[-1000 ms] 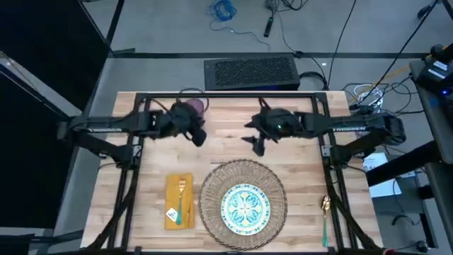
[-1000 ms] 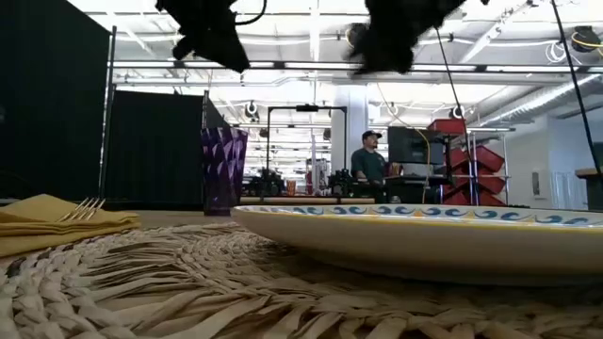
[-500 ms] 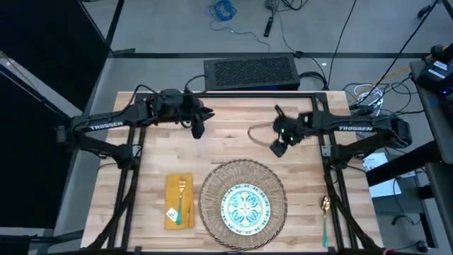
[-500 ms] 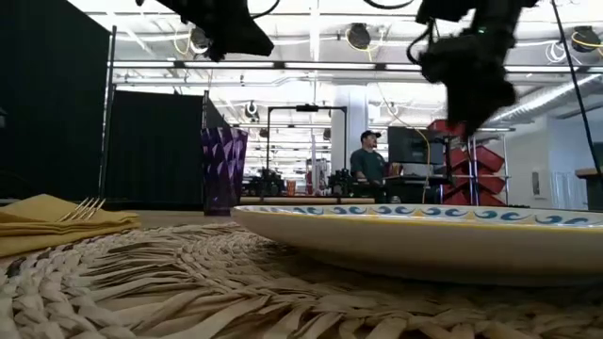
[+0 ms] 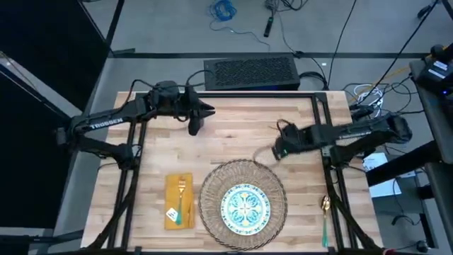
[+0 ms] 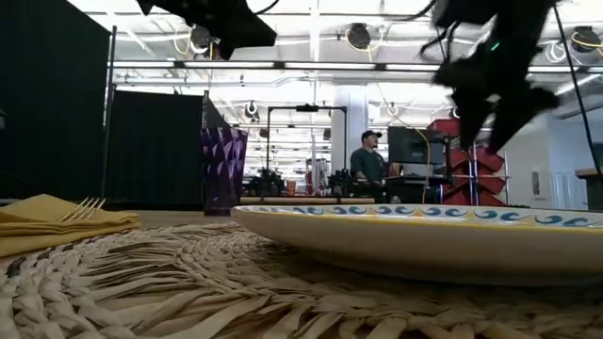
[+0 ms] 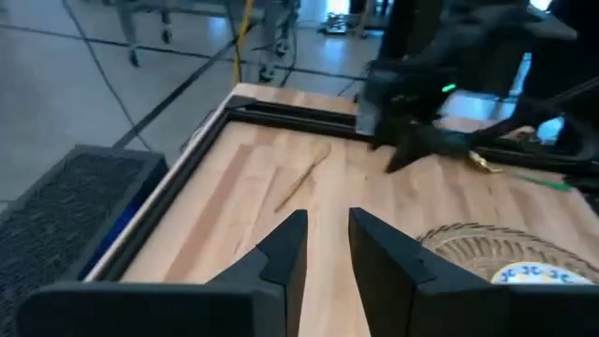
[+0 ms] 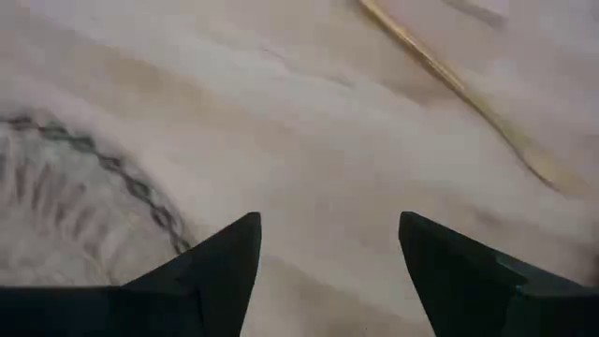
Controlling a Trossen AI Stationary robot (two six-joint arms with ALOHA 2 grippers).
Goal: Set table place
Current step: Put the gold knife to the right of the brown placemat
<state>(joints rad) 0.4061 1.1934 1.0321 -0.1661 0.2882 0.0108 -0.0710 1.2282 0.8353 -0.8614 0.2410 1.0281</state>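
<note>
Beside round woven mat (image 5: 244,200), wide-spread right gripper (image 5: 277,151) over thin gold cutlery (image 8: 465,92)

Pale striped butcher-block surface (image 5: 233,138); straw-coloured woven mat (image 5: 212,191); white plate (image 5: 245,206) with blue-green pattern; yellow napkin (image 5: 170,193); purple faceted tumbler (image 6: 222,169); teal-handled spoon (image 5: 325,219).

The plate (image 5: 245,207) sits on the mat (image 5: 212,191), napkin (image 5: 172,193) left, spoon (image 5: 325,219) right, tumbler (image 6: 223,169) behind.
</note>
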